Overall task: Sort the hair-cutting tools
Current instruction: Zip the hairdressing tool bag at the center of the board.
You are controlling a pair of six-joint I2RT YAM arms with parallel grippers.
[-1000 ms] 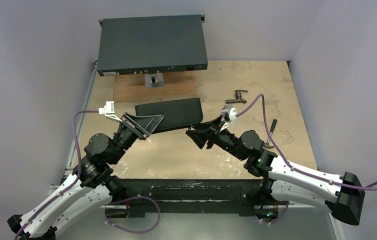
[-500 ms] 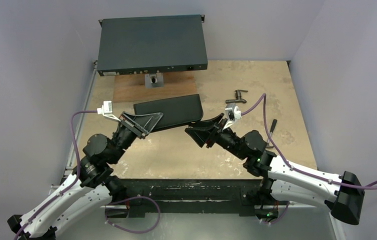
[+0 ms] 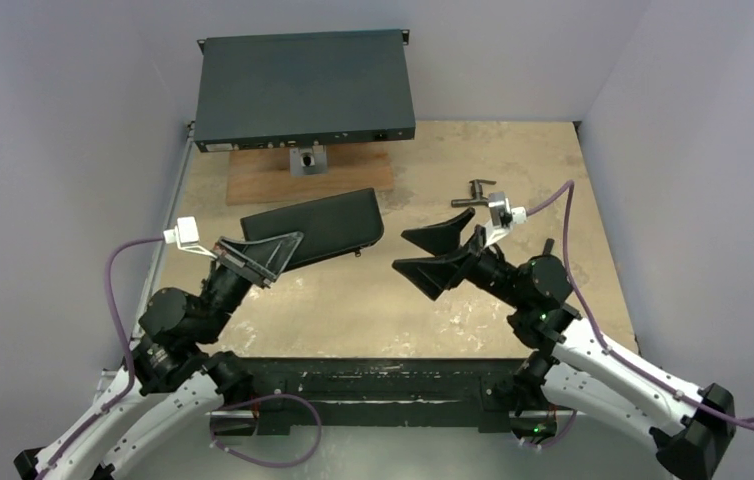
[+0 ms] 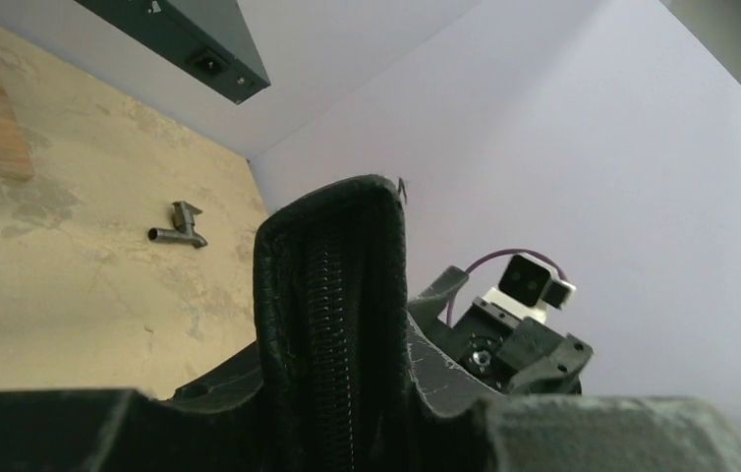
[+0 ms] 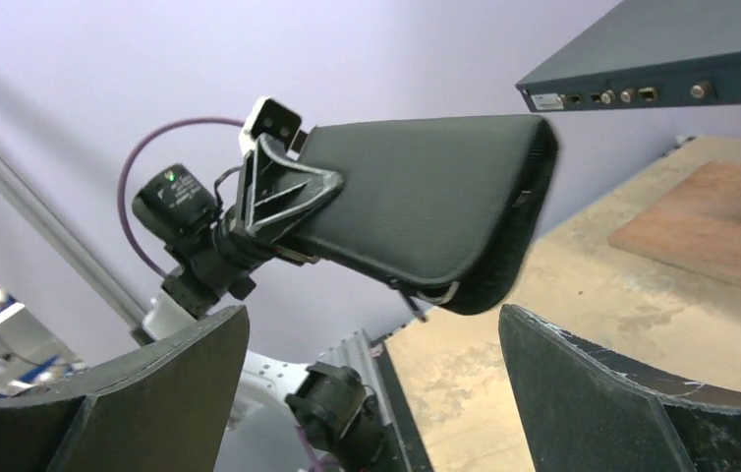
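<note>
The hair-cutting tools do not show in any view. A black zippered pouch hangs above the table, tilted up to the right. My left gripper is shut on its left end. In the left wrist view the pouch's zipper edge stands up between the fingers. My right gripper is open to the right of the pouch, with a gap between them. Seen from the right wrist, the pouch floats ahead of the wide-apart fingers, its zip pull dangling.
A dark T-shaped fitting lies on the table behind the right gripper. A small hammer lies partly hidden by the right arm. A wooden board and a flat black box sit at the back. Walls close in on both sides.
My right gripper has opened, let go of the pouch's right end and pulled back to the right. The left arm has drawn the pouch to the left.
</note>
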